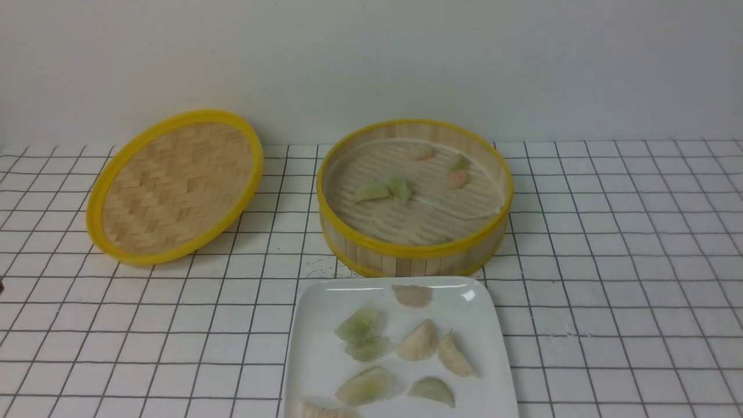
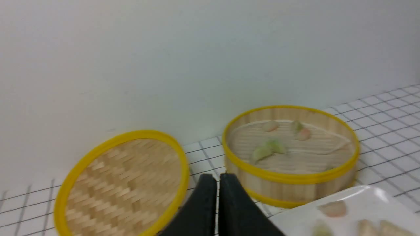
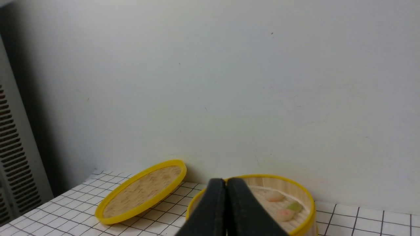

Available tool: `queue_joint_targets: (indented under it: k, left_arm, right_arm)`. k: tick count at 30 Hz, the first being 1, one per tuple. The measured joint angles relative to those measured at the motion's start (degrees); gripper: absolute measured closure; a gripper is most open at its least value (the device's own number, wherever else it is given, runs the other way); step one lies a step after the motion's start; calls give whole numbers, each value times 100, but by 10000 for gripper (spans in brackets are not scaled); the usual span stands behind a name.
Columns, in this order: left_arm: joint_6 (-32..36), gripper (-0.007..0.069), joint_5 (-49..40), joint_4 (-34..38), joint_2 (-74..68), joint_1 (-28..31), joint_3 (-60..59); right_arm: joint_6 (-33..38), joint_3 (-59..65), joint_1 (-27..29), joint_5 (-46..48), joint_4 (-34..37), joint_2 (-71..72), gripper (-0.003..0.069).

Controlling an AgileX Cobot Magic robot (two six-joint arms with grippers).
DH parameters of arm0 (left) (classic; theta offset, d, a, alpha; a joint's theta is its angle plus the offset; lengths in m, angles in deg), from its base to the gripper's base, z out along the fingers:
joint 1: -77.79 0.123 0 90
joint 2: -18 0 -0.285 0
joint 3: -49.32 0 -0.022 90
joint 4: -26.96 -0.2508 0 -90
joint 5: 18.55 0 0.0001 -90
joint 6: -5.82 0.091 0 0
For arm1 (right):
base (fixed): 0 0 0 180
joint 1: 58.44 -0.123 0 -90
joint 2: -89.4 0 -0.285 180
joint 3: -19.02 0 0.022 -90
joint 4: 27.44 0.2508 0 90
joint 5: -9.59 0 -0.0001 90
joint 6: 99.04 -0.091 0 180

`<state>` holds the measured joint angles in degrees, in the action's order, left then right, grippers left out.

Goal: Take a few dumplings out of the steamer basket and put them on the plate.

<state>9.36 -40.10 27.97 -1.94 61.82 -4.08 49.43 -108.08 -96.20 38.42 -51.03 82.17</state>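
The steamer basket (image 1: pixel 406 255) stands at the middle back of the tiled table. Several dumplings lie on its floor: two pale green ones (image 1: pixel 371 191) together, a pinkish one (image 1: pixel 419 152) at the back, and a pink and green pair (image 1: pixel 457 178). The white plate (image 1: pixel 316 360) lies just in front of it with several dumplings (image 1: pixel 418 341) on it. Neither gripper shows in the front view. My left gripper (image 2: pixel 216 177) is shut and empty, held above the table in front of the lid and the basket (image 2: pixel 295 188). My right gripper (image 3: pixel 225 180) is shut and empty, high in front of the basket (image 3: pixel 305 196).
The flat woven lid (image 1: pixel 174 186) with a yellow rim leans tilted against the back wall, left of the basket; it also shows in the left wrist view (image 2: pixel 124 186) and the right wrist view (image 3: pixel 141 190). A grey vented panel (image 3: pixel 13 157) stands at the table's far left.
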Motion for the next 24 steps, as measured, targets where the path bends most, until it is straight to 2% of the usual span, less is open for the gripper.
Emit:
queue_joint_targets:
  k: [3, 8, 13, 17, 24]
  left_arm:
    - [294, 631, 460, 312, 470, 613, -884]
    - [319, 631, 681, 407, 999, 1069, -2013]
    - [319, 631, 545, 379, 1238, 1140, -2528]
    - [319, 631, -4, 330, 1267, 1141, -2544]
    - [319, 631, -40, 330, 1269, 1146, -2539]
  right_arm:
    - [0, 0, 0, 0, 0, 0, 673]
    - [0, 0, 0, 0, 0, 0, 673]
    - [0, 0, 0, 0, 0, 0, 673]
    - [0, 0, 0, 0, 0, 0, 673]
    - [-5, 0, 0, 0, 0, 0, 673]
